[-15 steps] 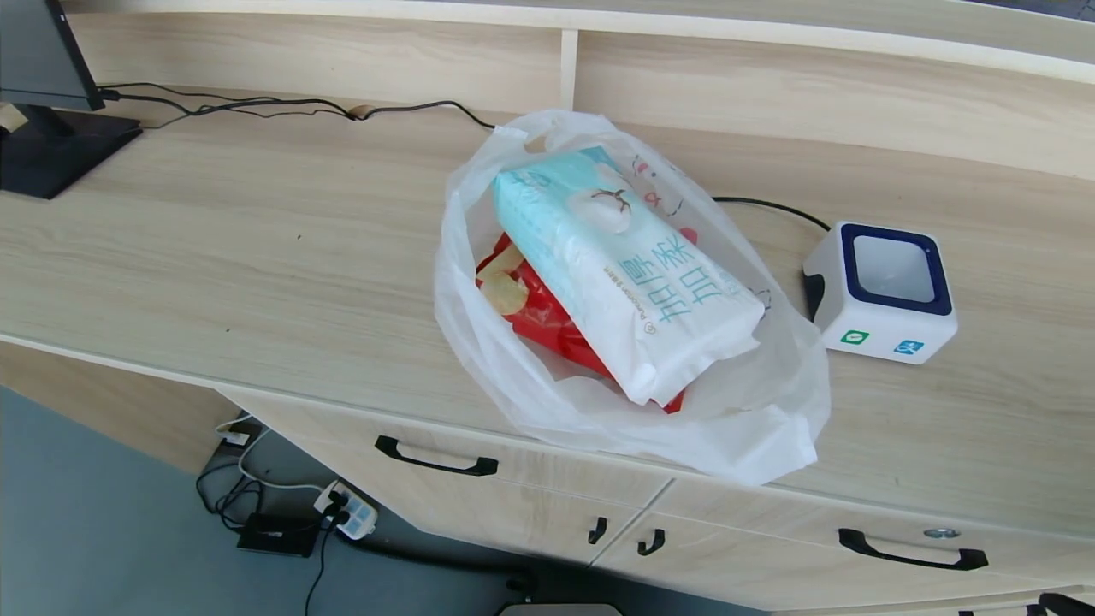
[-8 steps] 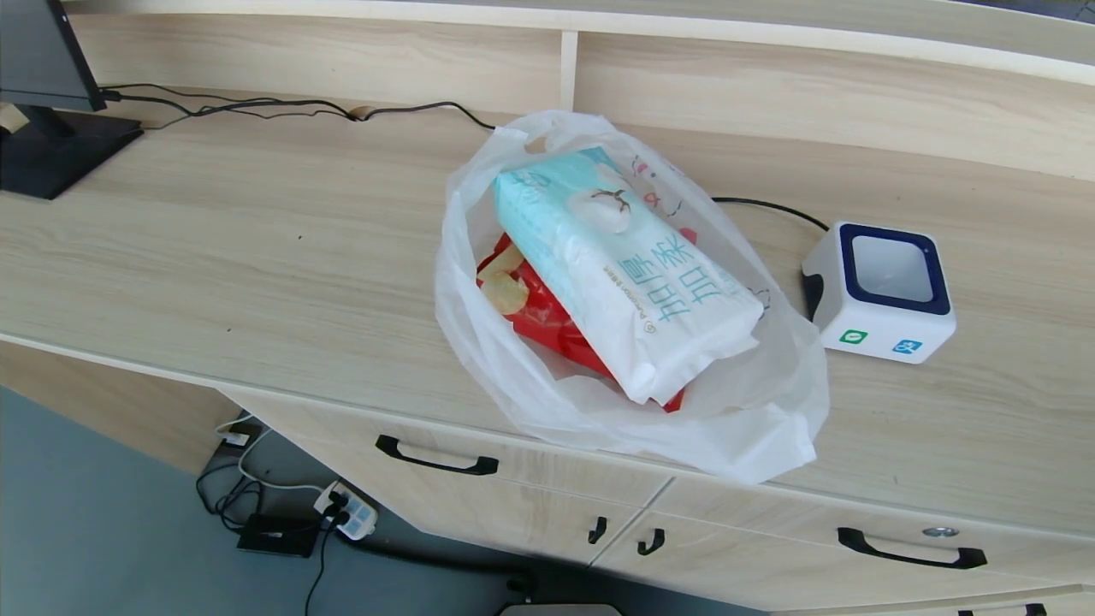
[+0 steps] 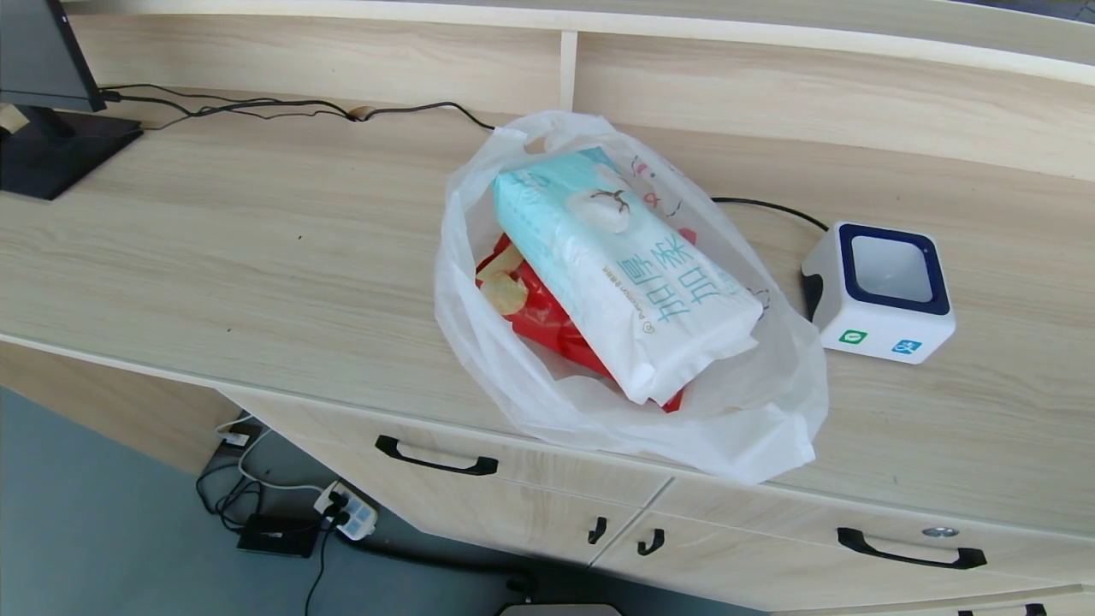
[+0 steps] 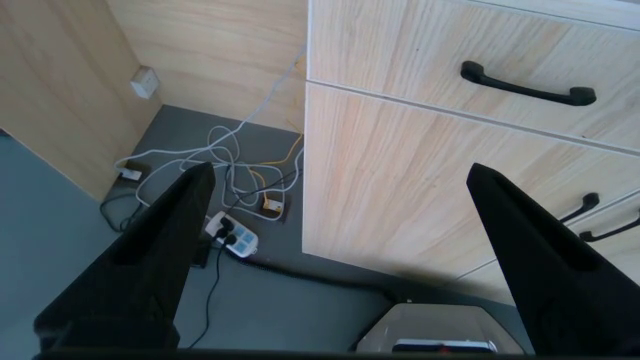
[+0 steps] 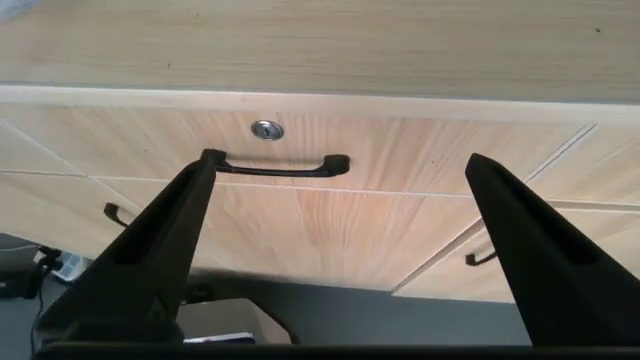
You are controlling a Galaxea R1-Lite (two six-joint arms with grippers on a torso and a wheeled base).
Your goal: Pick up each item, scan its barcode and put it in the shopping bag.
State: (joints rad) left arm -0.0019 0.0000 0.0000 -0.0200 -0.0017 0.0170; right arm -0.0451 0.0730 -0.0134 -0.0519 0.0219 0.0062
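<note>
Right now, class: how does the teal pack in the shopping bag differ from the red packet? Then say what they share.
Colour: the teal pack is pale teal and white; the red packet is bright red.
Position: the teal pack lies on top; the red packet lies under it.
View: the teal pack shows almost whole; the red packet is mostly covered.
Shared: both lie inside the shopping bag.

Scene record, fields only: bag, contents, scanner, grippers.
bag: translucent white plastic shopping bag, open on light wood counter
contents: white-and-teal tissue pack atop red snack packet
scanner: white cube scanner, dark blue rim, right of bag, apart
left gripper: open, empty, facing drawer fronts
right gripper: open, empty, facing black drawer handle
other: black monitor stand, far left
</note>
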